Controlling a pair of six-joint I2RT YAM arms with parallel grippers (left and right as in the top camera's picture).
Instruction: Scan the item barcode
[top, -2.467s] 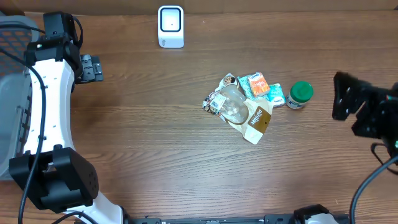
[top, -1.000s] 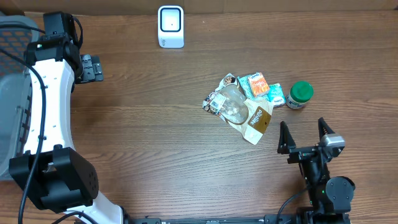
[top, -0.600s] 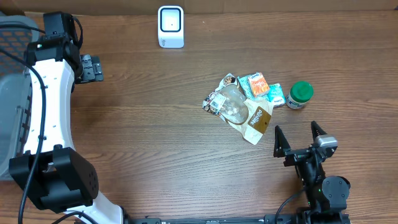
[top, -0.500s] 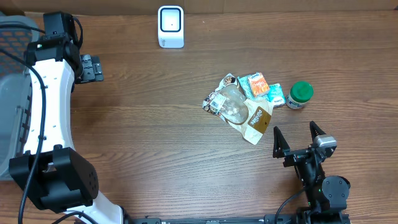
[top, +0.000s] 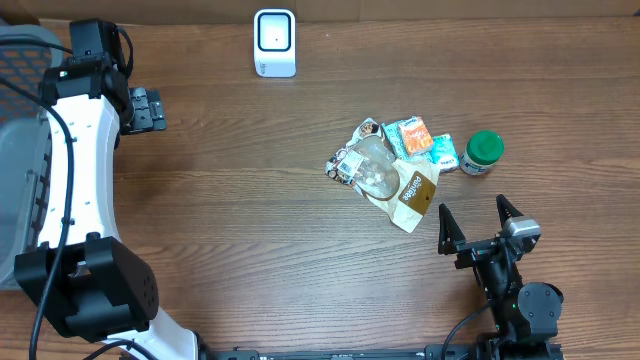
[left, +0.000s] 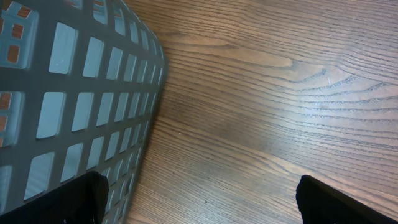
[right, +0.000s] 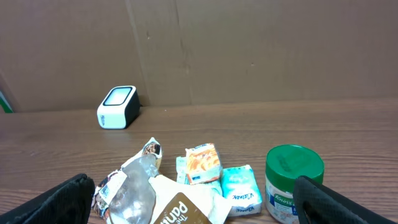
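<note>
The items lie in a small pile right of the table's middle: a crumpled clear and brown bag (top: 388, 178), an orange packet (top: 415, 137), a teal tissue pack (top: 443, 152) and a green-lidded jar (top: 482, 152). The white barcode scanner (top: 274, 42) stands at the far edge. My right gripper (top: 472, 215) is open just in front of the pile, touching nothing. Its wrist view looks over the bag (right: 146, 196), the packet (right: 203, 163), the tissue pack (right: 242, 190) and the jar (right: 293, 180) toward the scanner (right: 118, 107). My left gripper (top: 145, 108) is open at the far left, empty.
A grey slotted basket (top: 20, 150) stands at the table's left edge, and its wall (left: 74, 93) fills the left of the left wrist view, close to my left fingers (left: 68, 202). A brown cardboard wall (right: 249, 50) backs the table.
My right arm swung in from the right edge to the front of the pile, then crept slightly left and toward it. The left arm and the items have not moved.
</note>
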